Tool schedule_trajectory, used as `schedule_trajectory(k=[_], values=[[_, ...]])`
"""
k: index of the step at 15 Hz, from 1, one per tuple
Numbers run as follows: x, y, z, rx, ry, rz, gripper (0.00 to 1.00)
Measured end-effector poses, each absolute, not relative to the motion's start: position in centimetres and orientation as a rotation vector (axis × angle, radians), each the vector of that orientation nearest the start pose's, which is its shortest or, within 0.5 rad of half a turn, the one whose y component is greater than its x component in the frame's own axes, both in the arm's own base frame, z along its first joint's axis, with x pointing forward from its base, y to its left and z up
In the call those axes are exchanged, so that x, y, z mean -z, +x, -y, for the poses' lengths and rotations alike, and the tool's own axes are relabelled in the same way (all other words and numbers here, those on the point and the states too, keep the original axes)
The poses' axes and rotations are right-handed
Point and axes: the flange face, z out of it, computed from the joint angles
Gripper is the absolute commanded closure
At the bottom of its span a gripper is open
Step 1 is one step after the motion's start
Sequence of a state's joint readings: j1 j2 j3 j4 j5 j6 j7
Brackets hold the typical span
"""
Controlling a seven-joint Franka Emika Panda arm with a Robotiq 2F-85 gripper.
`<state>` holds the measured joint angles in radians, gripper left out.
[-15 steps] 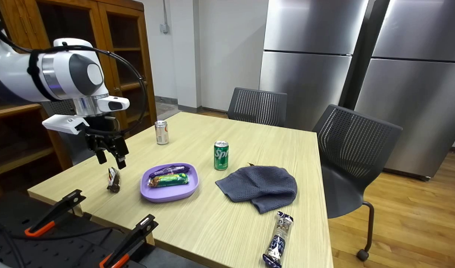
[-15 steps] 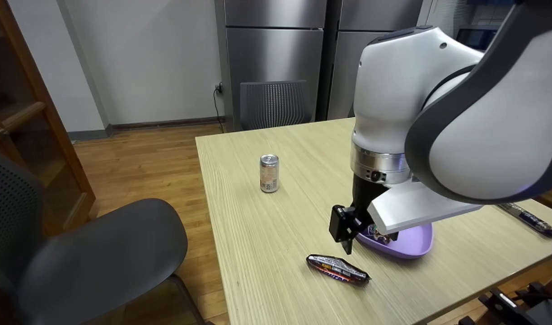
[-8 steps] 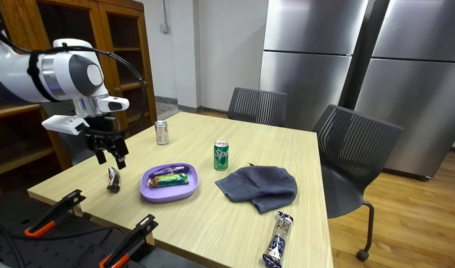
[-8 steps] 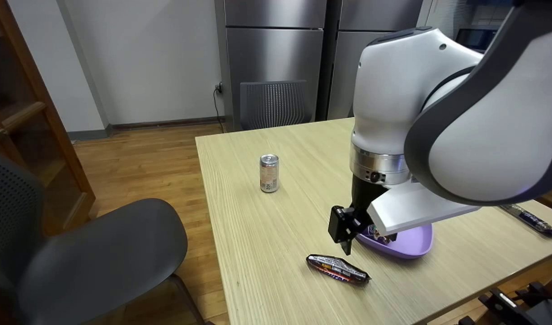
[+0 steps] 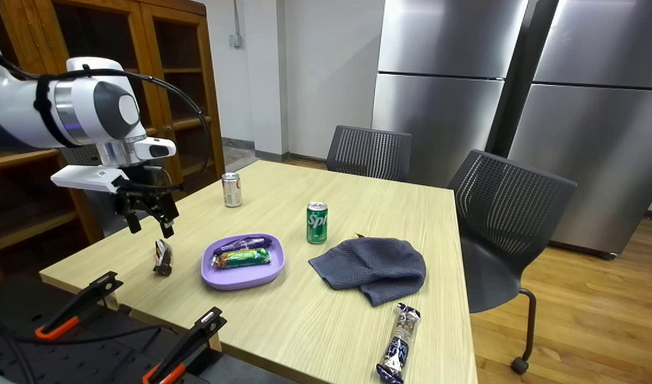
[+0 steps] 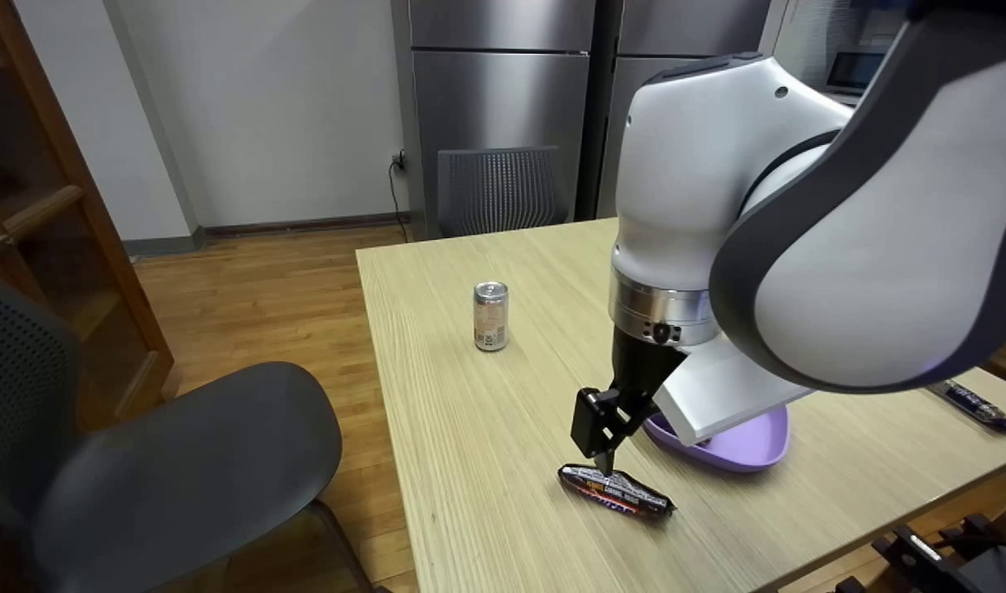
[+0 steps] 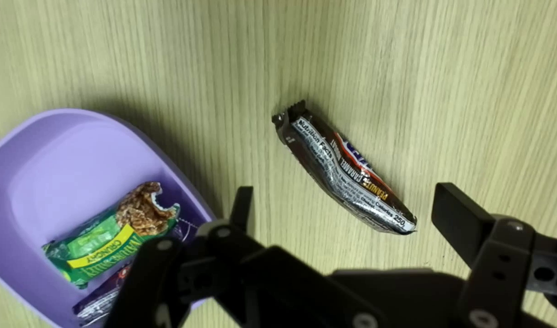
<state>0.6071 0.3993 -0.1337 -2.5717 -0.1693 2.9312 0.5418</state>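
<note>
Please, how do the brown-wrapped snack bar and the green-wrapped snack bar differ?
The brown-wrapped snack bar lies on the pale wooden table; the green-wrapped snack bar lies in the purple plastic tray. The brown bar shows Nutrition Facts text, the green bar a food picture. Both are elongated.

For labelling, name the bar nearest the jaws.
The brown bar, on the table; the green bar and purple bar lie in the tray, the blue bar farther off.

Seeing pale wood-grain table [image 5: 283,320]. Carries purple tray [image 5: 251,275], near it a brown-wrapped peanut-caramel candy bar [image 7: 340,168]; silver can [image 5: 232,192] and green Sprite can [image 5: 317,224], both upright, well apart; rumpled blue-gray cloth [image 5: 379,266] near the latter; navy-and-clear-wrapped bar [image 5: 398,344] near table edge.
</note>
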Motion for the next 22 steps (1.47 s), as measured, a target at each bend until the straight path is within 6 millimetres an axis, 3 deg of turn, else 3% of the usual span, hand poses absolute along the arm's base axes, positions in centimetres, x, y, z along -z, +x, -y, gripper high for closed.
schedule_trajectory(k=[10, 22], values=[[-8.9, 38.8, -20.8, -0.070, -3.166, 0.566, 0.00], [-5.7, 40.3, -21.3, -0.132, -3.089, 0.775, 0.00]])
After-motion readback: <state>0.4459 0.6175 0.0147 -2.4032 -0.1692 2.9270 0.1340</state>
